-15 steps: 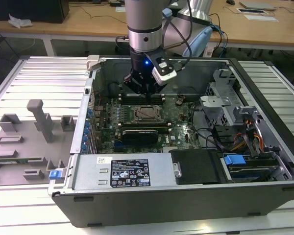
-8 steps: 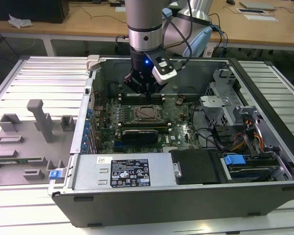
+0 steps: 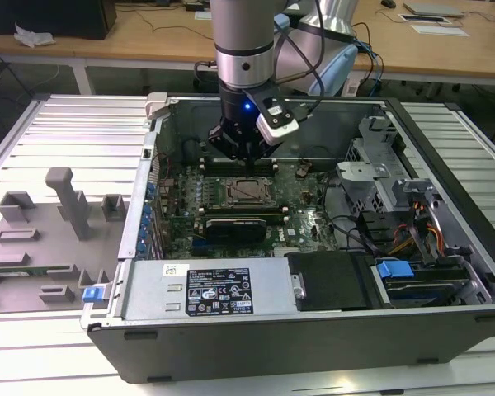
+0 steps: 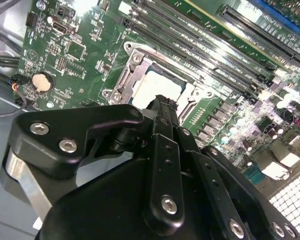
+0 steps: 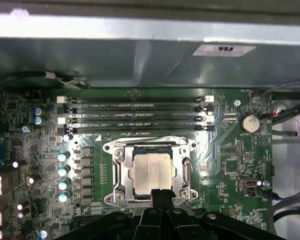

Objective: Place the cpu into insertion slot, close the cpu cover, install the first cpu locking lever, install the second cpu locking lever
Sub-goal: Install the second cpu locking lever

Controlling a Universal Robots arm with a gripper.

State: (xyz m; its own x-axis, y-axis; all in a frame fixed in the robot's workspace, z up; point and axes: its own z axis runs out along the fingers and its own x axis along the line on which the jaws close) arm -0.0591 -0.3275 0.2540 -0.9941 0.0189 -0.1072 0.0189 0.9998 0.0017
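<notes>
Cpu, pale square metal, inside grey framed cpu cover

We see the cpu with a pale, matt silvery metal top, and the cpu cover around it in brushed grey metal that catches glints. The motherboard looks glossy green. The tool is matt black, with shiny steel screws. The computer case is dull grey sheet metal.

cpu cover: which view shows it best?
First wrist view: the cpu cover lies flat, framing the cpu, nearly whole. The second wrist view has the gripper hiding part of it. The exterior view shows it small.
</notes>
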